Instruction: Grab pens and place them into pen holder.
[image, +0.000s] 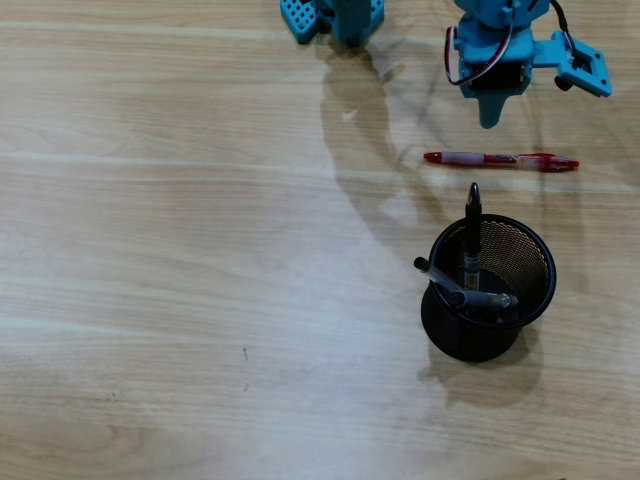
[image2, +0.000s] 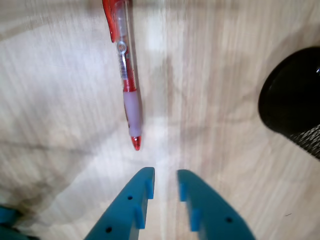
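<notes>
The place looked like an office or a hobbyist's desk. A pale wood-grain laminate counter (image: 180, 250) carried desk stationery: a black wire-mesh pen holder (image: 487, 288) with pens (image: 468, 290) in it and a red pen (image: 500, 160) lying beside it. A small blue plastic robot arm (image: 500, 45) stood at the far edge.

Red pen (image2: 127, 75) lies on the table (image2: 225, 75) — just beyond the empty end effector (image2: 165, 181).
</notes>
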